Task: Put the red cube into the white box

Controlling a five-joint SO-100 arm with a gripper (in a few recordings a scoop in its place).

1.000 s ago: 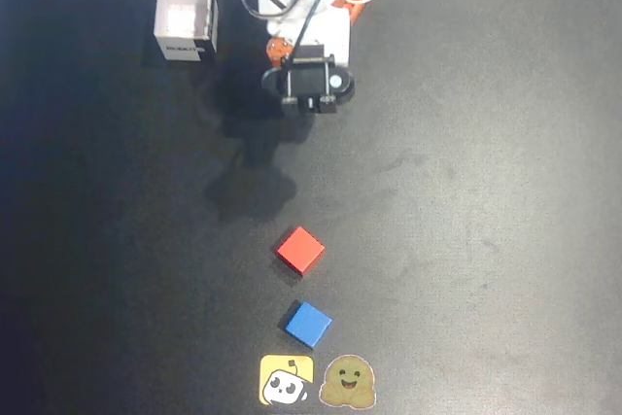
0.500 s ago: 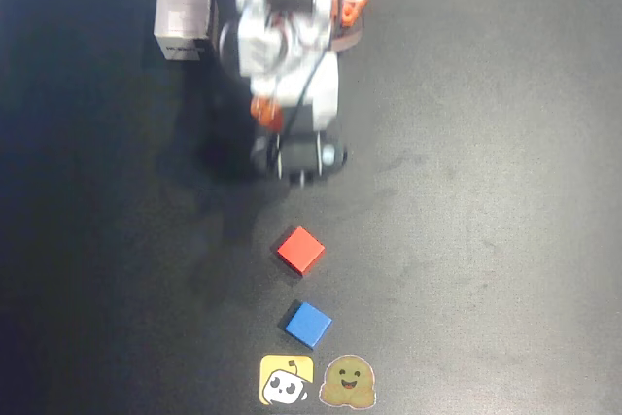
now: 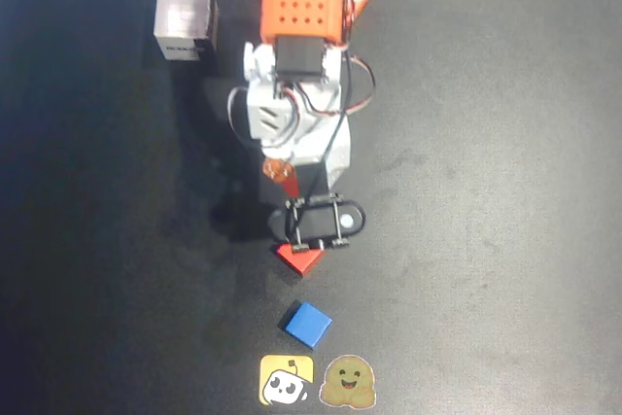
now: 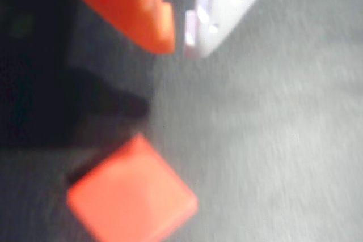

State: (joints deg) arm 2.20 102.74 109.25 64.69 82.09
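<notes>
The arm has stretched out from near the white box (image 3: 184, 18) and now hangs over the red cube (image 3: 297, 259), whose near part it covers. Its fingers (image 4: 170, 24) stand slightly apart, empty. One red cube, one blue cube (image 3: 308, 324) just beyond, one box, two stickers (image 3: 321, 381).

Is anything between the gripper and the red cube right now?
Nothing visible. In the wrist view the gripper hangs over bare table with the red cube just ahead. Overhead, the blue cube lies beyond it, out of the way.
</notes>
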